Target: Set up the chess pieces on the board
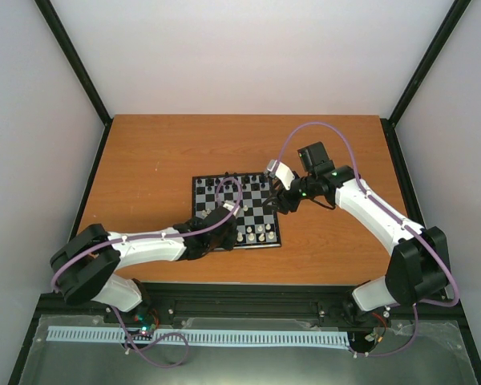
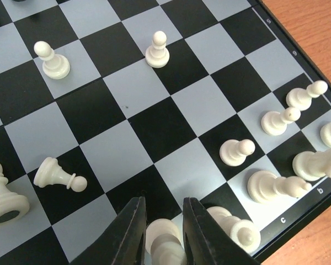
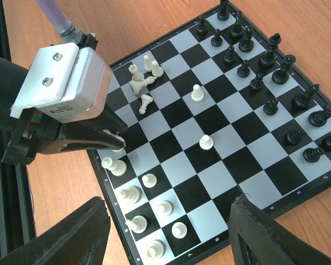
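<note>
The board (image 1: 266,241) lies mid-table. Black pieces (image 3: 265,61) stand in two rows on its far side. White pieces (image 3: 133,193) stand in two rows along one end. More white ones lie in a heap (image 3: 139,83), and two pawns (image 3: 206,142) stand mid-board. My left gripper (image 2: 164,201) is low over the white end, its jaws closing on a white piece (image 2: 164,243). It also shows in the right wrist view (image 3: 111,139) and the top view (image 1: 229,213). My right gripper (image 3: 171,232) is wide open and empty, hovering above the board; in the top view it (image 1: 283,200) is at the board's right side.
In the left wrist view a white pawn (image 2: 59,175) lies on its side, and two pawns (image 2: 158,49) stand farther out. Several white pieces (image 2: 276,185) crowd the squares just right of my left fingers. Bare wooden table (image 1: 152,160) surrounds the board.
</note>
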{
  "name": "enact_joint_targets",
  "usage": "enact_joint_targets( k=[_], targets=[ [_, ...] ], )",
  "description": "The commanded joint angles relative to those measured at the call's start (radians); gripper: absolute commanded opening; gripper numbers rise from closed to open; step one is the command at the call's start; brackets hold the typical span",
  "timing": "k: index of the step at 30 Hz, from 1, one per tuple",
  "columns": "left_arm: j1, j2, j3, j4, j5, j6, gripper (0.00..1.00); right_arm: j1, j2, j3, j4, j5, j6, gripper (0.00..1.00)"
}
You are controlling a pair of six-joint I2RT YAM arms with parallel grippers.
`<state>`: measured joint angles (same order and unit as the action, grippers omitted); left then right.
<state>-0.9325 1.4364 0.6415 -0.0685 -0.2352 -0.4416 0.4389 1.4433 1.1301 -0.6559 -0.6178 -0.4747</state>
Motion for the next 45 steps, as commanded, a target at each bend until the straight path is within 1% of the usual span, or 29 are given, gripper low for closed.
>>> enact_joint_targets(
  k=[1, 8, 14, 21, 24, 28, 36, 40, 45],
  targets=[
    [-0.012, -0.033, -0.008, -0.014, 0.008, -0.010, 0.21, -0.008, 0.007, 0.002, 0.002, -0.011, -0.016, 0.60],
    [-0.012, -0.065, -0.020, -0.037, 0.029, -0.026, 0.16, -0.008, 0.009, 0.003, -0.002, -0.017, -0.018, 0.60],
    [-0.012, -0.057, -0.016, -0.042, 0.069, -0.029, 0.14, -0.008, 0.009, 0.005, -0.004, -0.019, -0.019, 0.60],
    [-0.012, -0.039, -0.013, -0.043, 0.069, -0.028, 0.14, -0.008, 0.011, 0.004, -0.005, -0.019, -0.021, 0.60],
    [-0.012, -0.029, -0.008, -0.049, 0.068, -0.031, 0.16, -0.008, 0.009, 0.004, -0.005, -0.019, -0.019, 0.60],
    [-0.012, -0.029, -0.004, -0.057, 0.059, -0.033, 0.23, -0.008, 0.009, 0.004, -0.005, -0.019, -0.021, 0.60],
    [-0.012, -0.040, 0.011, -0.077, 0.061, -0.028, 0.28, -0.008, 0.013, 0.006, -0.008, -0.022, -0.021, 0.60],
    [-0.012, -0.102, 0.028, -0.113, 0.057, -0.026, 0.31, -0.008, 0.014, 0.008, -0.012, -0.023, -0.022, 0.60],
    [-0.012, -0.235, 0.085, -0.215, 0.031, -0.010, 0.36, -0.009, 0.015, 0.009, -0.013, -0.022, -0.025, 0.60]
  ],
)
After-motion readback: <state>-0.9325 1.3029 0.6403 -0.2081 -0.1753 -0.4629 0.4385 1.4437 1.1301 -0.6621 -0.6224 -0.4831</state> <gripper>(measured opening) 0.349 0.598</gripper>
